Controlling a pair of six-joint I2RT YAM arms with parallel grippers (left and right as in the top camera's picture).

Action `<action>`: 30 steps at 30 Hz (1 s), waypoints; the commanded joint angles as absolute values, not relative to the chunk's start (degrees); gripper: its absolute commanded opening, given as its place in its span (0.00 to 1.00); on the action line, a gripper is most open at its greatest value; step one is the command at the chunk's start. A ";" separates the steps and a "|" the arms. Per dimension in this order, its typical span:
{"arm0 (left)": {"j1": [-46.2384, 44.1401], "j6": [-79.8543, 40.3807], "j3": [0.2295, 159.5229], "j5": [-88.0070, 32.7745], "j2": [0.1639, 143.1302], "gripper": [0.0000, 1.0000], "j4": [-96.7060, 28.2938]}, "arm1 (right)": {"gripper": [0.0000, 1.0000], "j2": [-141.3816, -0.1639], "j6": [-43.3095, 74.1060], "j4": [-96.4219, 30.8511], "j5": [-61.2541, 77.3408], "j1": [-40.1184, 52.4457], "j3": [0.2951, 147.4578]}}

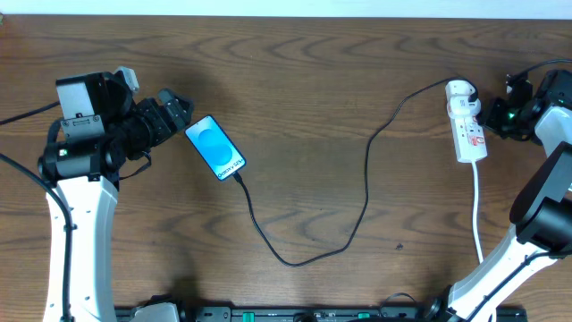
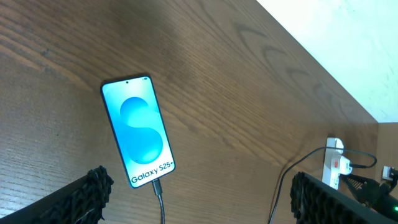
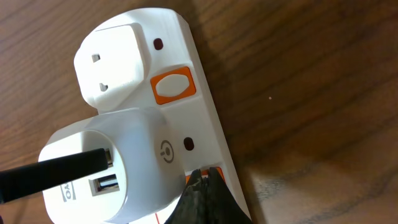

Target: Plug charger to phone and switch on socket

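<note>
The phone (image 1: 215, 148) lies face up on the table, its blue screen (image 2: 137, 130) reading "Galaxy S25+". The charger (image 1: 295, 262) is a thin black cable; its tip sits in the phone's lower end (image 2: 159, 193), and it loops across the table to a white adapter (image 3: 124, 162) in the socket (image 1: 466, 121). My left gripper (image 1: 183, 112) hovers open just left of the phone with nothing between its fingers (image 2: 87, 193). My right gripper (image 3: 204, 177) is shut, its tips resting on the socket's nearer orange switch (image 3: 214, 171).
A second orange switch (image 3: 172, 86) sits beside a white plug (image 3: 112, 68) at the socket's other outlet. The socket's white cord (image 1: 476, 215) runs toward the front edge, close to my right arm (image 1: 545, 206). The table's far edge meets a white wall (image 2: 348, 43).
</note>
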State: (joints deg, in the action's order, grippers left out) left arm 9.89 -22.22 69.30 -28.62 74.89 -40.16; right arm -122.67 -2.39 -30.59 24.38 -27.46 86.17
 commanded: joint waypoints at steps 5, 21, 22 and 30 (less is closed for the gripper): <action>9.78 -21.65 69.34 -29.34 74.74 0.94 -40.32 | 0.01 -123.90 -3.92 -32.14 25.19 -23.77 84.99; 9.78 -21.65 69.34 -29.34 74.74 0.94 -40.32 | 0.01 -123.90 -3.25 -34.57 24.64 -20.49 84.90; 9.78 -21.65 69.34 -29.36 74.74 0.94 -40.32 | 0.01 -123.90 -3.22 -34.74 24.82 -20.23 84.86; 9.78 -21.65 69.34 -29.34 74.74 0.94 -40.32 | 0.01 -123.92 -1.52 -34.24 25.69 -18.65 83.72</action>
State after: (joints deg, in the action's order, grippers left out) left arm 9.91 -22.22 69.30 -28.64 74.89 -40.16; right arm -121.95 -2.17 -32.45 16.36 -24.05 86.80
